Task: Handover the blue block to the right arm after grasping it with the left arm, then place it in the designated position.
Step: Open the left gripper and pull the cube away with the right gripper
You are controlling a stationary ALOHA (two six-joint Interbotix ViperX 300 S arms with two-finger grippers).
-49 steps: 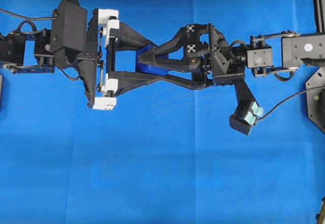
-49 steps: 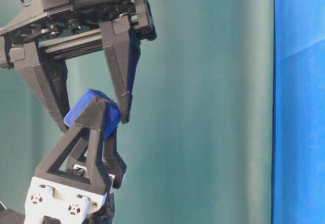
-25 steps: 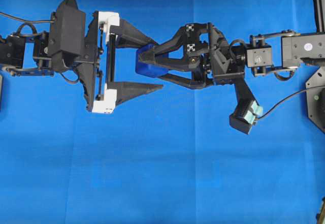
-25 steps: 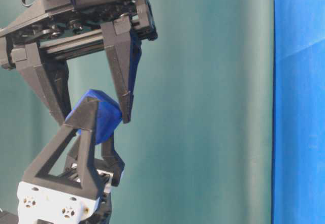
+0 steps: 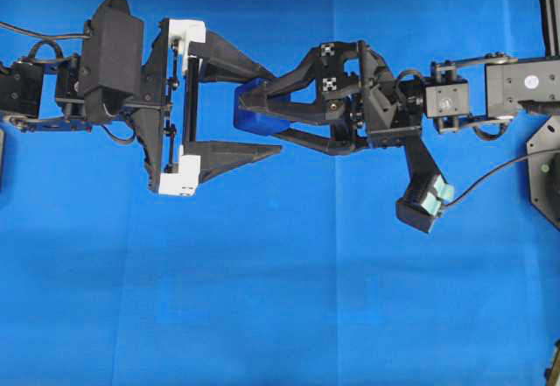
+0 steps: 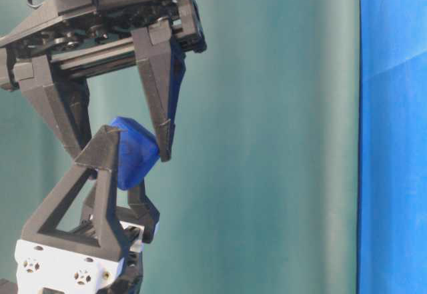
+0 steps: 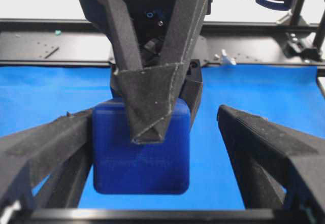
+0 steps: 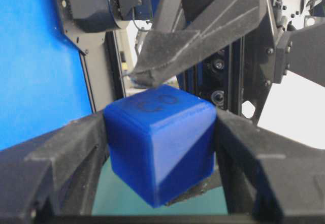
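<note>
both arms are meeting mid-handover: the right arm fingers are pinching the blue block, the left arm fingers are spreading wide, so retreating toward 9 o'clock looks next.

Your blue block: dark cube, rounded corners, tilted, airborne, clamped in right gripper; left gripper spread apart.
</note>
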